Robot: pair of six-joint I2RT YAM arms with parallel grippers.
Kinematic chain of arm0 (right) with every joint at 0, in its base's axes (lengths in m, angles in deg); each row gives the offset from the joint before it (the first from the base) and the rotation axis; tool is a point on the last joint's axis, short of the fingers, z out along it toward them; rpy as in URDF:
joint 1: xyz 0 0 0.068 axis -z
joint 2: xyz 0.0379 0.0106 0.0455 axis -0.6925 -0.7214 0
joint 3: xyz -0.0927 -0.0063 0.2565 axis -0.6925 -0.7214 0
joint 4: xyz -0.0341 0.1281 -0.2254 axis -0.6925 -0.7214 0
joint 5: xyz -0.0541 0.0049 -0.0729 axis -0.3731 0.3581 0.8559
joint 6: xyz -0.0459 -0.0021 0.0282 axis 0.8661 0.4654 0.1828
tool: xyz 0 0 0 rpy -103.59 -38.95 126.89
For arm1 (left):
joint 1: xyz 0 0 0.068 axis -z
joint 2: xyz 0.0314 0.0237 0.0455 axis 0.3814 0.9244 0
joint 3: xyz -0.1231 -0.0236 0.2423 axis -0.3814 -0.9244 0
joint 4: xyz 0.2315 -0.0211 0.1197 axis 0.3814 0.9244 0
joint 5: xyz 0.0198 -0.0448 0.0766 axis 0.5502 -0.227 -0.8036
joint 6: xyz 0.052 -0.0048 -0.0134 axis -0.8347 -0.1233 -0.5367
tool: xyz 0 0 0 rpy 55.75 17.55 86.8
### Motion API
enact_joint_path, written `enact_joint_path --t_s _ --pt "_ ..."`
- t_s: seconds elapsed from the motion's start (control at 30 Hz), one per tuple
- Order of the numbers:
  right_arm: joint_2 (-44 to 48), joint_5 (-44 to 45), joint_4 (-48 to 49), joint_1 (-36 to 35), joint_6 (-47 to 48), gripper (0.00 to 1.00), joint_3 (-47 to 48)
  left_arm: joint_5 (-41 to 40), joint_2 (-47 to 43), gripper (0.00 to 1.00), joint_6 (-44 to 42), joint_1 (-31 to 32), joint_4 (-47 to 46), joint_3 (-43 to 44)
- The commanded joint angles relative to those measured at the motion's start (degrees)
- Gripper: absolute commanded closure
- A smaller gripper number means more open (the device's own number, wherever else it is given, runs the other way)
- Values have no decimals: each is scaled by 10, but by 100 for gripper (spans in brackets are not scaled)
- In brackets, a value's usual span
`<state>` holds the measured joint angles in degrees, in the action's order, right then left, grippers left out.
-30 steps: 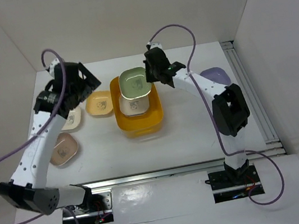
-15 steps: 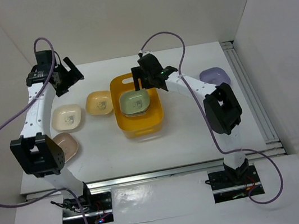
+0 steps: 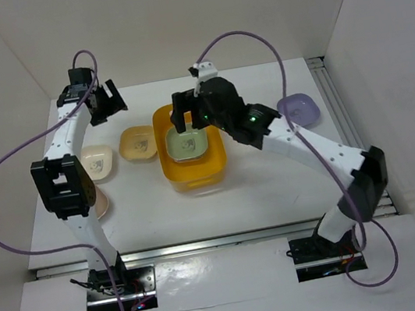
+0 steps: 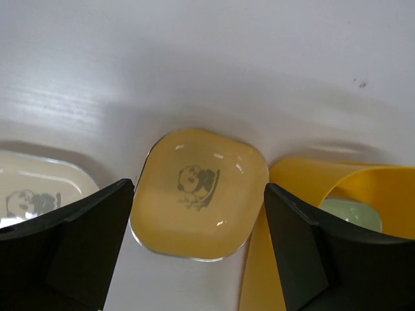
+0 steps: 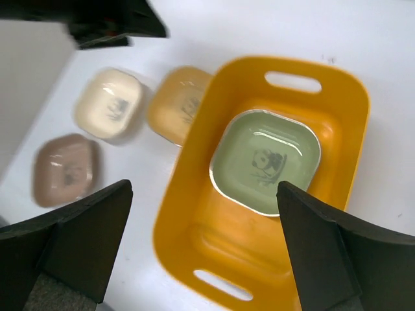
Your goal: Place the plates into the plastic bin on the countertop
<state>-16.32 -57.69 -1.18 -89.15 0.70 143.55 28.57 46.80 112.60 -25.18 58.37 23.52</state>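
The yellow-orange plastic bin (image 3: 169, 169) stands mid-countertop with a green plate (image 3: 188, 144) lying flat inside it. My right gripper (image 3: 188, 115) hovers open above the bin (image 5: 188, 188), and the green plate (image 5: 266, 162) lies free below its fingers. My left gripper (image 3: 107, 102) hangs open at the back left, looking down on a yellow plate (image 4: 198, 191) with a panda print. A cream plate (image 3: 98, 162) lies left of the yellow plate (image 3: 138, 143). A tan plate (image 5: 65, 168) lies nearer, and a lavender plate (image 3: 299, 109) rests at the right.
White walls close in the countertop at the back and both sides. A metal rail (image 3: 350, 133) runs along the right edge. The left arm's links (image 3: 62, 186) stand over the tan plate in the top view. The bin (image 4: 285, 227) sits just right of the yellow plate.
My right gripper opened and let the green plate drop into the bin, then lifted. The left arm swung back and now points down at the yellow plate.
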Motion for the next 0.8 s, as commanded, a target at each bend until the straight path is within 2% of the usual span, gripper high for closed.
enact_joint_path --t_s 0.0,0.23,0.43,0.77 --pt "81 5 43 -14 -1 1 -47 -29 30 7 -39 5 -30 52" --pt "157 19 54 -27 4 1 -105 -29 73 7 -44 -1 -32 23" --pt "137 24 54 -27 10 1 -110 -6 60 7 -44 -1 -69 -46" --pt "114 6 76 -27 -1 1 -115 -6 92 7 -44 -1 -74 -43"
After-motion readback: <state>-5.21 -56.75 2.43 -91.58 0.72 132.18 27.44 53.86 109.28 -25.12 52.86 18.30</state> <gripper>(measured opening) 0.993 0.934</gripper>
